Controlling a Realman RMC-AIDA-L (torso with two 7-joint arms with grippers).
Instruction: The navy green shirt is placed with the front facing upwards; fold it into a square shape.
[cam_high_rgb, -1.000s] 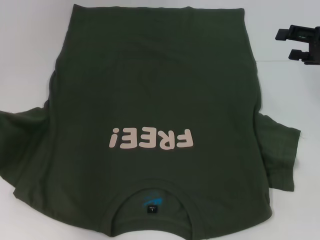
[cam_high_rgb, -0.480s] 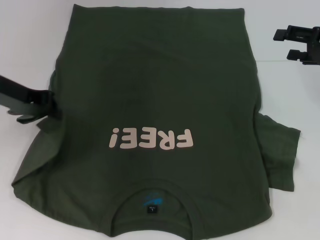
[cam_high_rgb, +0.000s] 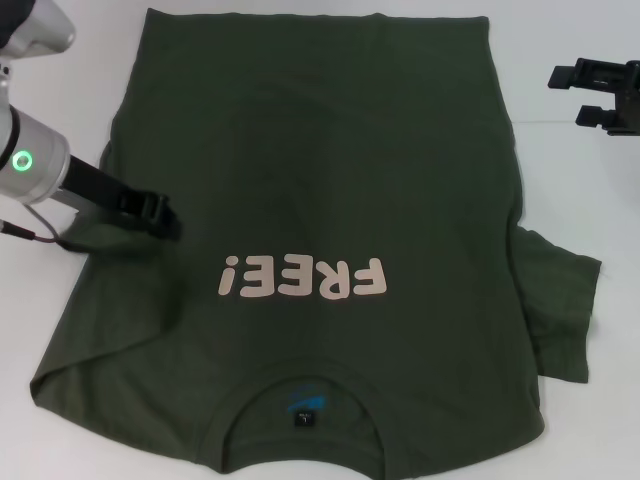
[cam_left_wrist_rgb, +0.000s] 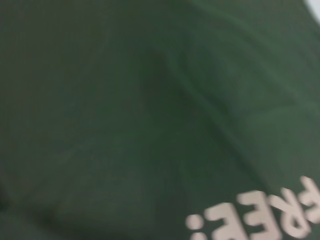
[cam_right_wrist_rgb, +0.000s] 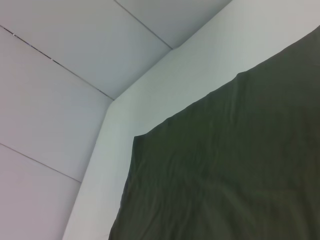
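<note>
Head view: a large dark olive-green short-sleeved cotton shirt is seen spread front-up on a white table, collar nearest the robot, hem at the far side.
Lettering: pale pink "FREE!" lettering is read upside down from the head camera, across the chest.
Neck label: a blue neck label is visible inside the collar opening.
Sleeves: the sleeve on the robot's left is folded in over the body of the shirt; the sleeve on the robot's right is laid out flat on the table.
Left gripper: positioned over the left part of the shirt, just beside the folded-in sleeve edge; its jaws are pressed together.
Left wrist view: filled by creased green fabric, with part of the pink lettering at one corner.
Right gripper: held above the bare table, apart from the shirt's right edge; jaws are seen spread, nothing between them.
Right wrist view: a hem corner of the shirt is shown against the white table.
</note>
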